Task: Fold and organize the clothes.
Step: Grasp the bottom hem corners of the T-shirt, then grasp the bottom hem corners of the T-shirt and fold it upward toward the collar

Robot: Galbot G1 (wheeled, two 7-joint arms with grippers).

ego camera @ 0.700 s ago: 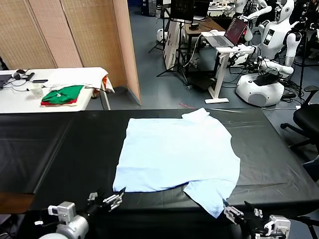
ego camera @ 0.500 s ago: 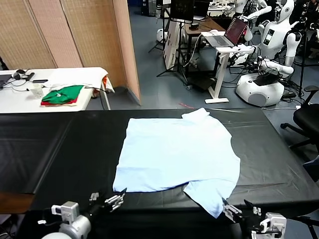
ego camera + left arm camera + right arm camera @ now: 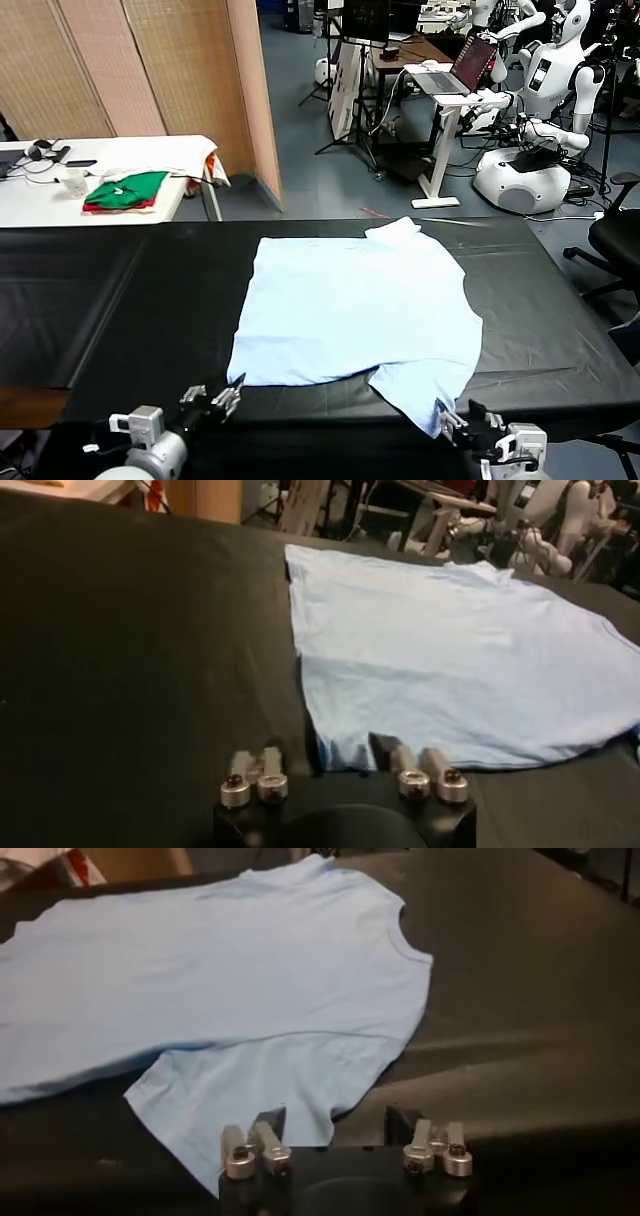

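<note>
T-shirt point(image 3: 358, 310) flat on table point(image 3: 120, 300), grippers at near edge

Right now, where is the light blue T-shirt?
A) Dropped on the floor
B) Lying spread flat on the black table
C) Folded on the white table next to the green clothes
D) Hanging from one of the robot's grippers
B: the light blue T-shirt lies spread out on the black table, with the left gripper and right gripper at the table's near edge, neither holding it.
</note>
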